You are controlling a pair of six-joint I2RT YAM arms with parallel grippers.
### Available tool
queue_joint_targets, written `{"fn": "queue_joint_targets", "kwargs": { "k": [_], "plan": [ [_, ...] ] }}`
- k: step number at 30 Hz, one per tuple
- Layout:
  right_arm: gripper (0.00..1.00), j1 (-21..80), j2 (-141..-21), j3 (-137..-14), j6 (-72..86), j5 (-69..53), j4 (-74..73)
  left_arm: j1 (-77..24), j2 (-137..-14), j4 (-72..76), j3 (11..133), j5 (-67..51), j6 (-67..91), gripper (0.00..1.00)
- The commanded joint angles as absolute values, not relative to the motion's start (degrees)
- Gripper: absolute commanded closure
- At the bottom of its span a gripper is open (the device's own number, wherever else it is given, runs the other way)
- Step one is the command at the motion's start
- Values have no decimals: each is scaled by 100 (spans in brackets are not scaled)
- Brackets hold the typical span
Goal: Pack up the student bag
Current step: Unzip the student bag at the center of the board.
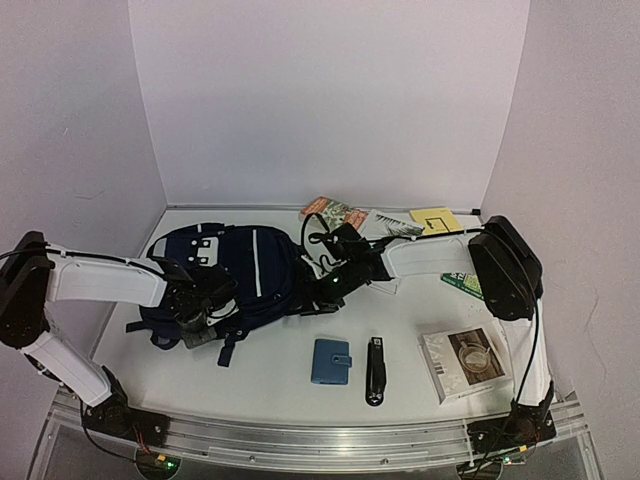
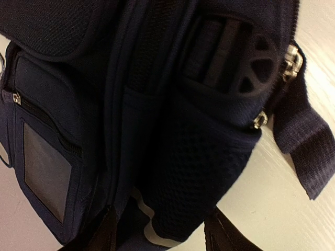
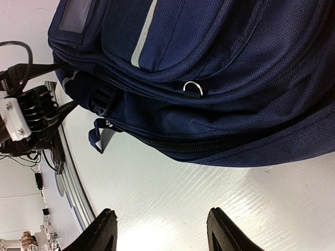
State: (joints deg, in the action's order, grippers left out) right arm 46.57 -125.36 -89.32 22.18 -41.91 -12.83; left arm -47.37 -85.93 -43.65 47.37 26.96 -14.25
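From my station I see the white surface (image 1: 270,395) with the student bag (image 1: 245,265) lying flat on its left-centre part. The navy front with thin white stripes faces up and the white patches sit toward the back wall.

The left arm (image 1: 100,280) reaches in from the left to the bag's near-left corner. In its wrist view the left gripper (image 2: 163,236) has its jaws spread on either side of the bag's mesh side pocket (image 2: 199,157). I cannot tell whether the pads press the fabric.

The right arm (image 1: 440,258) stretches across from the right to the bag's right edge. The right gripper (image 3: 159,230) has its jaws spread with only bare surface between them, just beside the bag's zipped side.

On the near right lies a white box (image 1: 462,362) with a picture on its lid. At the back are a colourful book (image 1: 333,212) and a yellow pad (image 1: 436,220), and a green book (image 1: 462,283) shows under the right arm.

In front of the bag lie a light-blue wallet (image 1: 331,361) and, just right of it, a slim black tool (image 1: 375,370), close together but apart. A small metal ring (image 3: 193,88) hangs on the bag's side.
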Motion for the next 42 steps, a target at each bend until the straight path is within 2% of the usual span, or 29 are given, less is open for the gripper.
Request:
{"fn": "queue_joint_targets", "kwargs": {
  "k": [1,4,10,19,35,42],
  "plan": [
    [42,4639,-12297,-8904,2439,-4383,-976,-4764,-8972,-4125,4875,3001,-1361,62],
    [42,4637,-12216,-8831,2544,-4402,-880,-4762,-9004,-4117,4931,2797,-1195,77],
    [42,4640,-12180,-8812,2692,-4437,-792,-4764,-8435,-4064,5032,2578,-888,99],
    [42,4798,-12212,-9158,2968,-4404,-628,-4764,-7602,-3741,5448,2414,-492,100],
    [46,5430,-12412,-9505,2535,-3125,-388,-4764,-7751,-3936,5933,1798,321,100],
    [44,5504,-12157,-9369,2218,-2509,-403,-4764,-7929,-4009,6067,1474,646,100]
  ]
}}
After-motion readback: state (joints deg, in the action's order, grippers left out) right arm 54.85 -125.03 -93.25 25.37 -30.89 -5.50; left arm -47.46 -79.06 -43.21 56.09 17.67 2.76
